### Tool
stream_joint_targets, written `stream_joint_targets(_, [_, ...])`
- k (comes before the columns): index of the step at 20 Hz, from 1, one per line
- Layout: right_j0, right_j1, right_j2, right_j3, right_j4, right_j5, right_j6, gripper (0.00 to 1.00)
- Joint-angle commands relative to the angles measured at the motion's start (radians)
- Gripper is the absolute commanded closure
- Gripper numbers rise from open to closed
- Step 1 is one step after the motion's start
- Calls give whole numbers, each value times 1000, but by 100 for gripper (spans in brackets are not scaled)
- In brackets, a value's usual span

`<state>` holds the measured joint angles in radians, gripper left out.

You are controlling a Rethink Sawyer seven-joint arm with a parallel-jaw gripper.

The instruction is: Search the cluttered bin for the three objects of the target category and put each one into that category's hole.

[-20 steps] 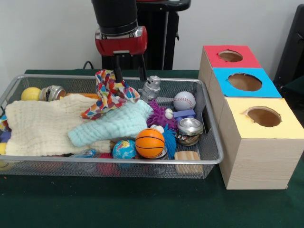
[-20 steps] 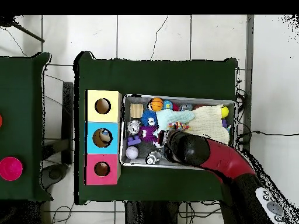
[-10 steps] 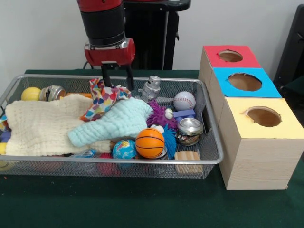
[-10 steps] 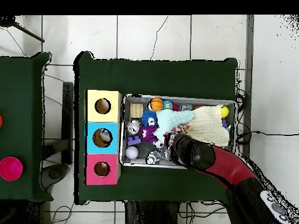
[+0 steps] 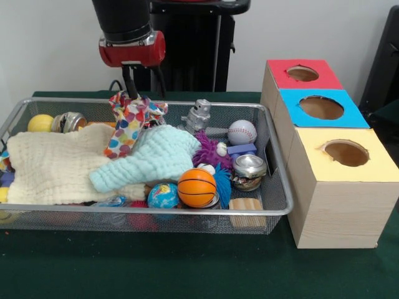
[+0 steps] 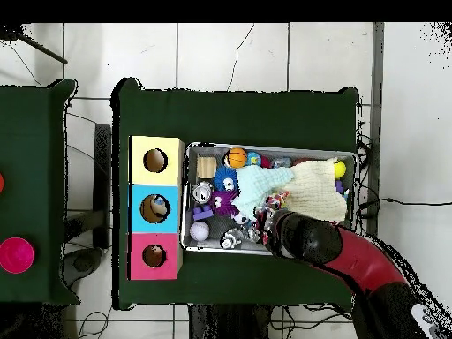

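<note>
The patterned cloth (image 5: 129, 122) hangs bunched at the far side of the bin (image 5: 283, 202), its top corner at the tips of the open end effector (image 5: 132, 94) and its lower folds draped on the cream cloth (image 5: 53, 165) and touching the blue cloth (image 5: 146, 160). Which category is wanted cannot be told from here; the cloths look like one set of three.

Right of the blue cloth lie a purple fuzzy toy (image 5: 210, 149), a baseball (image 5: 242, 132), a tin (image 5: 249, 169) and a small robot figure (image 5: 198, 114); a basketball (image 5: 196, 187) and a globe ball (image 5: 163, 195) sit near the front rim. A yellow ball (image 5: 40, 123) rests in the far left corner.

The box (image 5: 336, 187) stands just right of the bin, with red (image 5: 302, 73), blue (image 5: 321, 107) and yellow (image 5: 346, 152) holes.

The end effector is open, so the cloth may slip out as it is lifted. Its trailing folds could drag on the blue cloth or snag the bin's mesh rim on the way right. A loose, spread cloth may also drape over a hole's edge rather than drop in.
</note>
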<state>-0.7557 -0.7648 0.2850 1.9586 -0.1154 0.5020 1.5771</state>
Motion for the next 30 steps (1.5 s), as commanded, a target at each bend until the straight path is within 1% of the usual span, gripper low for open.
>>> stream_joint_targets(1, [-8, 24, 39, -17, -57, 4, 5, 0])
stream_joint_targets(3, [3, 96, 46, -20, -68, -115, 44, 0])
stream_joint_targets(5, [23, 154, 38, -43, -74, -205, 76, 0])
stream_joint_targets(6, [33, 173, 34, -63, -73, -218, 80, 0])
stream_joint_targets(9, [52, 193, 31, -122, -53, -143, 56, 0])
stream_joint_targets(11, [54, 196, 36, -147, -57, -135, 32, 0])
stream_joint_targets(14, [58, 237, 36, -191, -55, -121, 10, 0])
stream_joint_targets(17, [60, 252, 39, -195, -61, -132, 11, 0])
stream_joint_targets(19, [49, 271, 48, -193, -71, -165, 13, 0])
stream_joint_targets(22, [9, 318, 85, -203, -89, -227, 0, 0])
stream_joint_targets(23, [-5, 325, 100, -205, -94, -227, -12, 0])
stream_joint_targets(24, [-8, 327, 102, -208, -105, -229, -6, 100])
stream_joint_targets(28, [-3, 320, 94, -199, -104, -246, 24, 100])
stream_joint_targets(30, [-4, 321, 96, -198, -97, -227, 29, 100])
